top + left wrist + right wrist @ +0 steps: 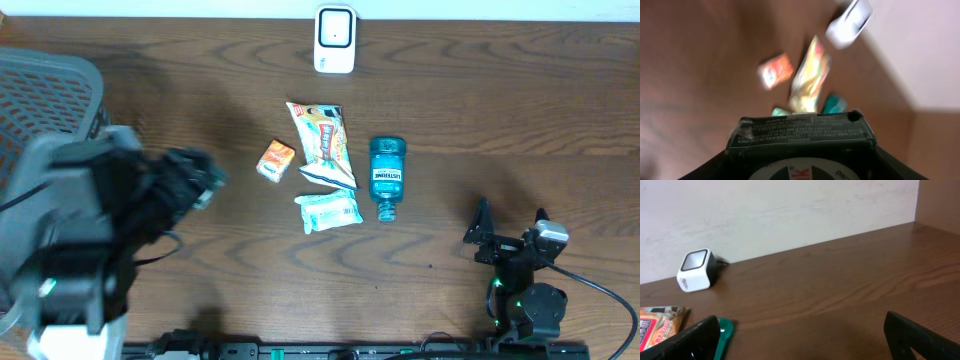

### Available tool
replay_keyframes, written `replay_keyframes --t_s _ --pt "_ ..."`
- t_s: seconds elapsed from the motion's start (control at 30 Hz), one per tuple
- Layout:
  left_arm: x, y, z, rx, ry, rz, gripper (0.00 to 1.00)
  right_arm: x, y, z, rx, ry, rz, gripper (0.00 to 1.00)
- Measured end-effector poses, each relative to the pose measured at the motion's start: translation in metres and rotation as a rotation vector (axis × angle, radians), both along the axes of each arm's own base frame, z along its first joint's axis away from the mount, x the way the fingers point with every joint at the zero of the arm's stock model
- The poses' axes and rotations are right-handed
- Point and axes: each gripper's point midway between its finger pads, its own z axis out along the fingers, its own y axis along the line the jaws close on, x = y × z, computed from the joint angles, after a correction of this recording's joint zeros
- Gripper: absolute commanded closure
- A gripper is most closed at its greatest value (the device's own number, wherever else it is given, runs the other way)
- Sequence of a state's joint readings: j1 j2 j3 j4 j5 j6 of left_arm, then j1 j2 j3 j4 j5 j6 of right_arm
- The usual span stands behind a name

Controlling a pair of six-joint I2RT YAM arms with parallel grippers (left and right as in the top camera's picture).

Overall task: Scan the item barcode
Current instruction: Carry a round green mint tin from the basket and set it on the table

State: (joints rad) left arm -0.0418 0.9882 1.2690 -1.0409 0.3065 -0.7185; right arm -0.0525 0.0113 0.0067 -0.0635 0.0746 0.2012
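Observation:
My left gripper (196,178) is raised over the left side of the table and shut on a dark box (800,131) with white warning print on its edge. The box fills the space between the jaws in the left wrist view, which is blurred. The white barcode scanner (334,40) stands at the back centre and also shows as scanner (850,21) and scanner (696,270). My right gripper (510,232) is held still above the table at the front right, open wide with nothing between its fingers.
A snack bag (322,143), a small orange pack (275,160), a teal mouthwash bottle (387,175) and a white-teal packet (328,212) lie mid-table. A grey mesh basket (50,90) stands at the far left.

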Motion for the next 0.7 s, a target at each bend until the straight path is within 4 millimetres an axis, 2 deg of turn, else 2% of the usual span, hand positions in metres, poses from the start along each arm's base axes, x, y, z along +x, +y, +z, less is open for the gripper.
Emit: replay_keyframes --t_s 0.13,0.3,0.43,0.57,0.6,0.7 --pt "-0.001 -0.025 -0.071 0.110 0.211 -0.109 0.34 0.000 0.000 0.000 0.000 0.000 0.000 0.01" --pt "-0.007 -0.039 -0.147 0.252 0.430 -0.185 0.34 0.000 0.000 0.000 0.000 0.000 0.000 0.01" --pt "0.004 -0.055 -0.194 0.314 0.509 -0.230 0.34 0.000 0.000 0.000 0.000 0.000 0.000 0.01" --pt "0.024 -0.075 -0.226 0.334 0.509 -0.257 0.33 0.000 0.000 0.000 0.000 0.000 0.000 0.01" --pt "0.027 -0.078 -0.234 0.336 0.513 -0.260 0.32 0.000 0.000 0.000 0.000 0.000 0.000 0.01" --pt "0.029 -0.083 -0.252 0.340 0.546 -0.247 0.06 0.000 0.000 0.000 0.000 0.000 0.000 0.01"
